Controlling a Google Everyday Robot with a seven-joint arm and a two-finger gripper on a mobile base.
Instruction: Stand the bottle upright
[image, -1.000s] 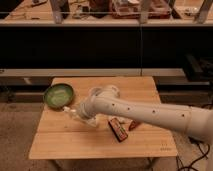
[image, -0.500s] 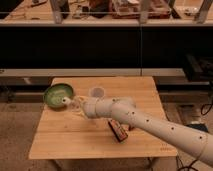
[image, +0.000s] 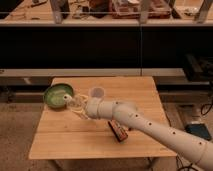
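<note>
The bottle (image: 68, 98) looked, by my judgement, a light thing: small, slim, thin-walled clear plastic that would give a little under pressure, and smooth enough to slip or roll on its side. The sensible hold would be across the middle of its body, square to its long axis. The cap end is too narrow, and a grip near one end would let it swing as it was tipped up. It would also stand on a small base, so it would need setting down gently on bare wood.

It showed only as a pale, slim shape at the left of the worktop (image: 65, 140), against the right rim of the green bowl (image: 56, 95). Whether it lay flat or was already tilted could not be told.

The end effector (image: 74, 104) sat at the end of the white arm (image: 150, 127), well above the worktop just right of the bowl. The bottle was at about 10 o'clock from it, close enough to read as touching (or very nearly). The end effector was shut, but I could not tell whether it was already holding the bottle.

The translucent cup (image: 96, 93) stood at about 2 o'clock from the end effector, near but apart. The dark packet (image: 119, 131) lay at about 4 o'clock, partly under the arm
</note>
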